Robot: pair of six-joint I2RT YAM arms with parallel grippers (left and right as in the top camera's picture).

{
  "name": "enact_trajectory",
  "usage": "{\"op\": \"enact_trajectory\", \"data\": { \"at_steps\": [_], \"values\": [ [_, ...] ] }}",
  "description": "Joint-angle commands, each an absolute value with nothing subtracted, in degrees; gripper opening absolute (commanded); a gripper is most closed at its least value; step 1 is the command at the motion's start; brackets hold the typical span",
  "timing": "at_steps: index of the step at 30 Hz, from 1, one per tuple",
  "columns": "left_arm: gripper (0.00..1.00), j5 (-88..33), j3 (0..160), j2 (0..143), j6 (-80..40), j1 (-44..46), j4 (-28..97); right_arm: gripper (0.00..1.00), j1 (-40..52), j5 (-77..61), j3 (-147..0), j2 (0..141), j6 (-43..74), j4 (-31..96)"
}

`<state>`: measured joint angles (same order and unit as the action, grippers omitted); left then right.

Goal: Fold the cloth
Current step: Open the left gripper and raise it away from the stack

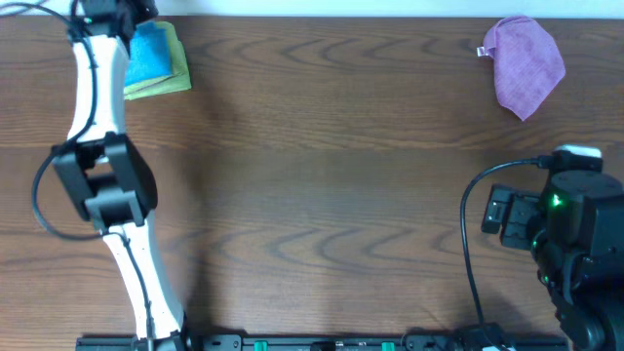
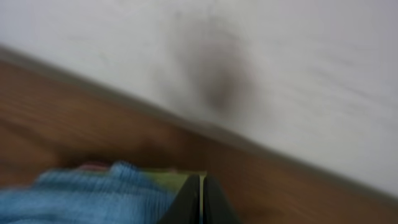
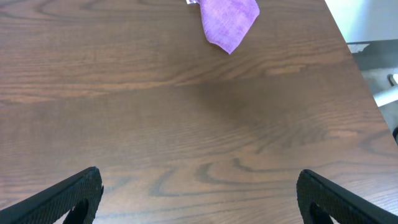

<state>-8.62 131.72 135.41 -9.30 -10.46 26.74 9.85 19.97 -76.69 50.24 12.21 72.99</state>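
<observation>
I see my left gripper (image 2: 200, 190) with its jaws pressed together and nothing visible between them. It sits at the far left corner of the wooden table (image 1: 322, 185), close to the white wall (image 2: 298, 68). The sky-blue cloth (image 1: 151, 49) lies there on top of a lime-green folded cloth (image 1: 174, 84). In the left wrist view it is just left of the closed fingers (image 2: 189, 202), but I cannot tell if it touches them. My right gripper (image 3: 199, 180) is spread wide over bare wood, holding nothing. The purple cloth (image 1: 526, 63) is crumpled at the far right, and its small white tag (image 1: 484, 51) is too small to read.
</observation>
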Motion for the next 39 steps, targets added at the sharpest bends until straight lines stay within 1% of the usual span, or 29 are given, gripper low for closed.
{"op": "enact_trajectory", "data": {
  "at_steps": [1, 5, 11, 17, 23, 27, 30, 34, 39],
  "values": [
    [0.06, -8.62, 133.01, 128.79, -6.17, -10.35, 32.91, 0.99, 9.17, 20.08, -76.42, 50.26, 12.58, 73.01],
    [0.06, -9.13, 133.01, 123.90, -6.17, -10.17, 44.18, 0.99, 9.17, 19.62, -76.42, 50.26, 11.64, 73.14],
    [0.06, -9.02, 133.01, 116.14, -2.24, -8.10, 60.14, 0.99, 9.17, 19.05, -76.44, 49.60, 10.11, 76.62],
    [0.06, -8.38, 133.01, 107.37, -1.21, -4.10, 67.85, 0.99, 9.17, 17.19, -76.44, 44.40, 9.26, 82.19],
    [0.06, -5.02, 132.75, 97.49, -1.21, 1.15, 75.70, 0.99, 9.17, 13.61, -77.49, 32.56, 8.45, 87.59],
    [0.06, -3.46, 130.91, 91.42, -1.26, 4.78, 78.00, 0.99, 9.19, 12.97, -79.15, 26.48, 7.84, 89.62],
    [0.06, -2.46, 125.75, 84.84, -1.37, 7.25, 77.19, 0.99, 9.19, 12.51, -80.18, 23.16, 7.86, 90.13],
    [0.06, -1.28, 111.28, 72.18, -2.37, 10.09, 73.03, 0.99, 9.17, 12.73, -80.47, 20.91, 7.86, 90.04],
    [0.06, -1.28, 91.85, 56.01, -4.60, 10.61, 68.36, 0.99, 9.17, 13.30, -80.47, 20.91, 7.86, 89.73]
  ]
}}
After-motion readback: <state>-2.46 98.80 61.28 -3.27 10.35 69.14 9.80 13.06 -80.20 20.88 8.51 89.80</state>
